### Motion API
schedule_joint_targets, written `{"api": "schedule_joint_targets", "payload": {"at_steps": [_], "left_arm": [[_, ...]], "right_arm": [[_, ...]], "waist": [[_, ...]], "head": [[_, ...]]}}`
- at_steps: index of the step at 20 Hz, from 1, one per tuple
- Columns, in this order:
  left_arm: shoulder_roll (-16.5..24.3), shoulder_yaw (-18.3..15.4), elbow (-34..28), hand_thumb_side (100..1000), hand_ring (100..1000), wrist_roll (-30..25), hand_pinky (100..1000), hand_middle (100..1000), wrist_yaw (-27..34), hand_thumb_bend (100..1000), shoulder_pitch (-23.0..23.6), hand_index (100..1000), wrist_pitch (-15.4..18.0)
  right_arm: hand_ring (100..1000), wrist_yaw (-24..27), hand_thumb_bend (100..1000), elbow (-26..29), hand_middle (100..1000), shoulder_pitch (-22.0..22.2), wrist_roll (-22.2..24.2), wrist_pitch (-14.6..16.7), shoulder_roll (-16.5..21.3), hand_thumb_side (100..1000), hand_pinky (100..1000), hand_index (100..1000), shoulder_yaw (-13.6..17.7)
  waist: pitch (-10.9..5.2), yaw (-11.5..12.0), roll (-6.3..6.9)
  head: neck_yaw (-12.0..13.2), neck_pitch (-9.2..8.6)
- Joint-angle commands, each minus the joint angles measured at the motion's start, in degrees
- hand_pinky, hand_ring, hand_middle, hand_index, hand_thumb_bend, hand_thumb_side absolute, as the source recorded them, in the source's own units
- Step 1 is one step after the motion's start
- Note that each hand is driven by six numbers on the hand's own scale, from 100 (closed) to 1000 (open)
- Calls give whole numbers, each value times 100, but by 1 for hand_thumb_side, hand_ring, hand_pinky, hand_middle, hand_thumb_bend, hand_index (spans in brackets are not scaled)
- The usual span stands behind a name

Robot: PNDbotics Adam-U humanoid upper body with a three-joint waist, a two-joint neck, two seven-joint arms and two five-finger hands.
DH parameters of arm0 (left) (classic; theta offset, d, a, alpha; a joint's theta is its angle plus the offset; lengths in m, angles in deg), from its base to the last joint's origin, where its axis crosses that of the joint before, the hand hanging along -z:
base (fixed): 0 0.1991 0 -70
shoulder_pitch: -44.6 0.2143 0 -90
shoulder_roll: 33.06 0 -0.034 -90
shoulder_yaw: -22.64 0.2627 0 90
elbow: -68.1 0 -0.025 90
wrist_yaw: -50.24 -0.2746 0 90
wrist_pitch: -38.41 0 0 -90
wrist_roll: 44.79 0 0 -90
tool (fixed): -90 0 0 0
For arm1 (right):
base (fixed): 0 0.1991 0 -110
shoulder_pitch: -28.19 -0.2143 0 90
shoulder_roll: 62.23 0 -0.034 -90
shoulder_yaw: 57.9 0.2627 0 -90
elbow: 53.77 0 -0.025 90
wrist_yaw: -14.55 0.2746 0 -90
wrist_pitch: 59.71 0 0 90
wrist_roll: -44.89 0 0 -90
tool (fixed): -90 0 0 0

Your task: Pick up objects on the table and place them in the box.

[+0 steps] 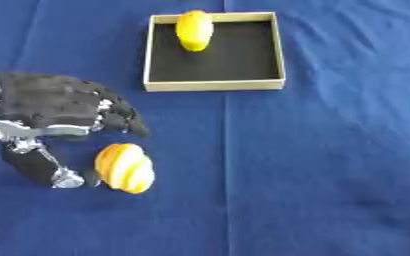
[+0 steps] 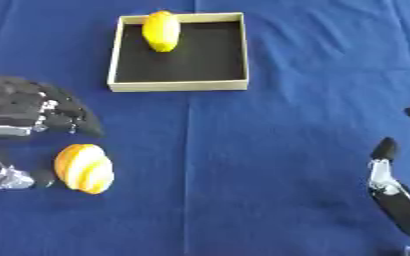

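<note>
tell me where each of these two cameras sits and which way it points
Left eye view: in the head, looking down at the blue table; left hand beside the orange striped object, right hand only a sliver at the right edge.
Right eye view: same head, set slightly right; right hand shows more fully.
Both share the box holding a yellow object.

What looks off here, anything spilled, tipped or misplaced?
Nothing spilled or damaged. One yellow fruit lies in the box against its far wall. The orange striped fruit is on the cloth beside the left hand. Right hand idles at the right edge.
</note>
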Motion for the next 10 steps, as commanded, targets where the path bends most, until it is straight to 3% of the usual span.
{"api": "schedule_joint_targets", "payload": {"at_steps": [1,8,10], "left_arm": [[96,1,-12,517,918,-96,916,841,-243,361,-128,951,-168],[-165,321,307,433,901,23,898,832,-662,396,-253,943,-175],[-262,416,460,428,897,75,897,829,-790,401,-282,939,-130]], "right_arm": [[1000,-28,100,92,713,38,-52,29,26,503,776,904,-11],[1000,-11,100,92,710,36,-6,-6,-18,498,775,903,-43],[1000,-1,100,92,706,30,16,-26,-35,532,775,904,-58]], "waist": [[-141,-13,3],[-123,-43,8],[-114,-51,9]], "head": [[15,20],[37,21],[39,14]]}}
